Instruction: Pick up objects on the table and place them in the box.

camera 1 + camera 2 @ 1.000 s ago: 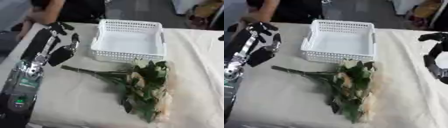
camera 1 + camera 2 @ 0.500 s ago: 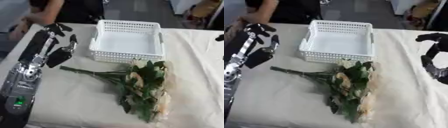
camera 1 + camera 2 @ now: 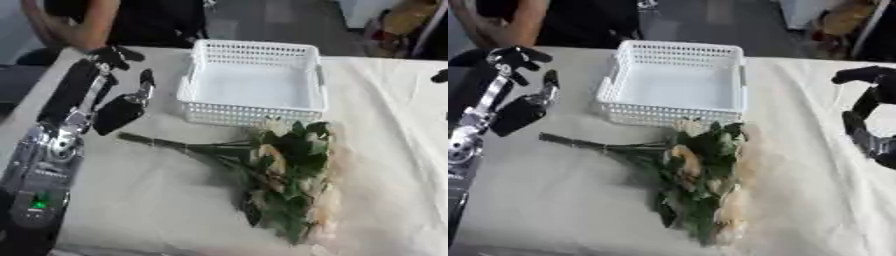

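- Bouquet (image 3: 697,175) of pale roses and dark leaves lies flat on the cream tablecloth (image 3: 553,200), its blooms just in front of the white basket (image 3: 677,82), apparently touching its near wall, though that's hard to confirm.
- Long axis runs slantwise: thin stems (image 3: 588,144) trail out to the robot's left, the heavy flower head spreads toward the near right.
- Left hand (image 3: 122,107) hangs over the cloth just above the stem ends, fingers relaxed, grasping nothing — clearly the nearer one.
- Right hand (image 3: 868,115) waits at the far right edge, well apart from the flowers, fingers loosely bent, also carrying nothing.
- My call: the stems are the left hand's to take.
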Controlling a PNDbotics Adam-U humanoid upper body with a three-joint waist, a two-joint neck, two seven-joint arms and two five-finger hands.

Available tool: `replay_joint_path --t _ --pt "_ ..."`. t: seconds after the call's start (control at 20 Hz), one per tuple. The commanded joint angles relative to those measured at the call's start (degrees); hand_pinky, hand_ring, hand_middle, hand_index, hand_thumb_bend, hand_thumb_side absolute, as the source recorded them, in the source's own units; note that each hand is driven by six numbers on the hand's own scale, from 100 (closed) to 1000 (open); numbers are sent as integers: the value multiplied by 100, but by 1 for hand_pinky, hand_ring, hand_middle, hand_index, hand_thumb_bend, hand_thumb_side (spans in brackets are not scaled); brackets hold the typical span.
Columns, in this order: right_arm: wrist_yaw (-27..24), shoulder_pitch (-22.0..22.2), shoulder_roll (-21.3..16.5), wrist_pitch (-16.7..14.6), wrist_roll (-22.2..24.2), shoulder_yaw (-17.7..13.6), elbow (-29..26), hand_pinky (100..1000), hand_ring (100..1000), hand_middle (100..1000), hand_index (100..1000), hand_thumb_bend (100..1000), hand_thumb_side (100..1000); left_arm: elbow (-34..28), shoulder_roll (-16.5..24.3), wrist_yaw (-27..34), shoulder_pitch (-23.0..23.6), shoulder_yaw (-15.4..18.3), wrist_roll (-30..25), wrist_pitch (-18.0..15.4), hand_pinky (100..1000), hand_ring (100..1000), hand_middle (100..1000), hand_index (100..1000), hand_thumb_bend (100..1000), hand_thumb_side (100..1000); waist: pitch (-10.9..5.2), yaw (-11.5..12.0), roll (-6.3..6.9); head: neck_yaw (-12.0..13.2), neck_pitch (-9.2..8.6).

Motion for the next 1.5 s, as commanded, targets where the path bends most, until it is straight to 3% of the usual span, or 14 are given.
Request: replay_joint_path --t 0.05,0.25,0.35,0.45,0.6,0.9,1.1,1.5 --pt "51 -8 -123 34 14 -47 -47 533 531 845 934 100 379 -112 1217 72 -162 -222 -204 64 682 769 779 860 418 623 -96 -30 87 167 -5" --pt "55 10 -184 22 55 -19 -9 533 531 845 934 100 382 -34 2771 1005 -568 -742 -682 144 739 814 827 920 502 700 -136 -78 193 246 -5" --pt "50 10 -192 5 70 11 21 532 531 845 934 100 384 181 3261 1600 -908 -1035 -1000 166 764 829 852 940 548 736 -146 -113 218 293 -5" --pt "54 4 -191 -8 74 27 46 531 530 845 934 100 387 411 3502 2059 -1234 -1280 -1355 154 779 838 859 942 587 743 -150 -139 237 326 -5" --pt "67 -5 -184 -7 75 30 71 529 530 845 935 100 389 622 3580 2440 -1616 -1508 -1767 126 787 839 847 960 618 735 -156 -158 256 324 -5" --pt "56 -20 -179 -10 75 59 98 528 529 845 935 100 390 661 3510 2615 -2040 -1786 -2426 1 797 844 861 968 628 766 -178 -172 273 293 -5" --pt "54 -26 -171 -11 75 65 107 528 529 845 935 100 391 654 3332 2587 -2252 -1995 -2529 -63 796 842 860 968 622 786 -179 -182 271 283 -5" --pt "46 -41 -159 -28 75 99 121 530 530 845 935 100 392 886 2825 2722 -2764 -2786 -3035 -163 797 851 889 998 599 881 -168 -204 256 300 -5"
